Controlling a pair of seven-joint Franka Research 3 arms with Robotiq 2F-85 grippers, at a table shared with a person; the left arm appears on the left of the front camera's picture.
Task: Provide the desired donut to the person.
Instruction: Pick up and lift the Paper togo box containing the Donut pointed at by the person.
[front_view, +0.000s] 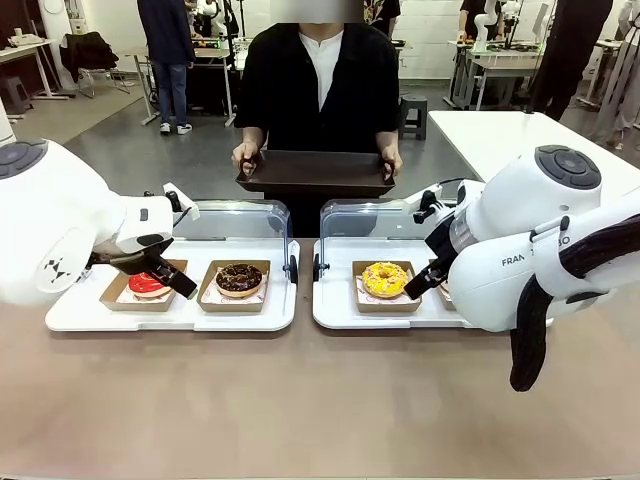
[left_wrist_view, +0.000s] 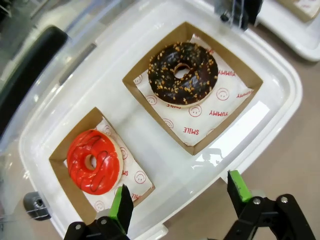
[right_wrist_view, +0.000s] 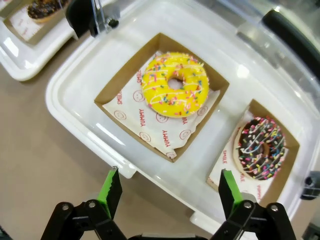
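Four donuts lie on offer and none is lifted, so we judge the task to stand at its opening step: choosing and approaching. The left hand (left_wrist_view: 177, 181) hovers with its green pads spread wide, holding nothing, above the near rim of the left white tray (left_wrist_view: 280, 95). On that tray a red donut (left_wrist_view: 93, 161) and a chocolate donut (left_wrist_view: 183, 74) each sit in an open cardboard box. The right hand (right_wrist_view: 169, 171) is likewise fully spread and empty above the near edge of the right white tray (right_wrist_view: 62, 95), which carries a yellow donut (right_wrist_view: 174, 85) and a dark sprinkled donut (right_wrist_view: 261, 147), also boxed. Both trays rest on the desk (front_view: 320, 400). Across it the person (front_view: 318, 80) holds a dark serving tray (front_view: 315, 172) by both ends, level and bare. We cannot tell which donut is wanted; no pointing is evident. The next move, in our judgement, calls for settling that choice, then lowering the nearer hand squarely over the chosen box and closing on its walls, not the icing.
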